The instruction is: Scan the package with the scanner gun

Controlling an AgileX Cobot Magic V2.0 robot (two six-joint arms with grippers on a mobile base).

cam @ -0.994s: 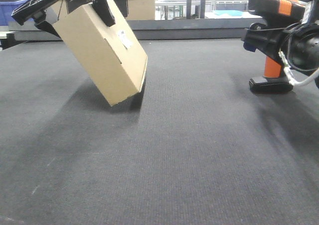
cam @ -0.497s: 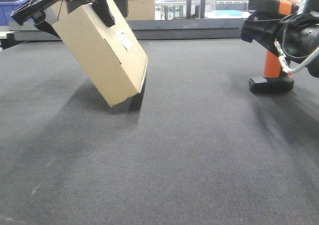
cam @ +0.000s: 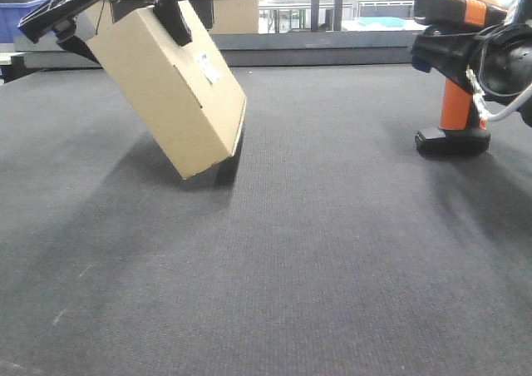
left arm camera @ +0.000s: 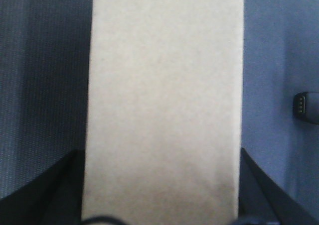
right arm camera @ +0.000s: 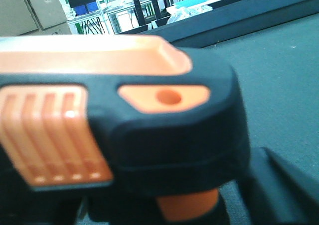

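Left pincer [cam: 120, 22] was clenched across the upper end of the plain brown cardboard package [cam: 170, 93], which hung tilted beneath it, lower corner at or just above the dark grey table [cam: 316, 251]. Gripped only there, the package might have pivoted, swinging its white label [cam: 206, 65] off the beam. Well to the right, the right pincer [cam: 445, 51] flanked the standing black-and-orange scanner gun [cam: 455, 110], grasp impossible to tell; a nudge might have toppled it. Left wrist slanted downward; right arm reached in level.
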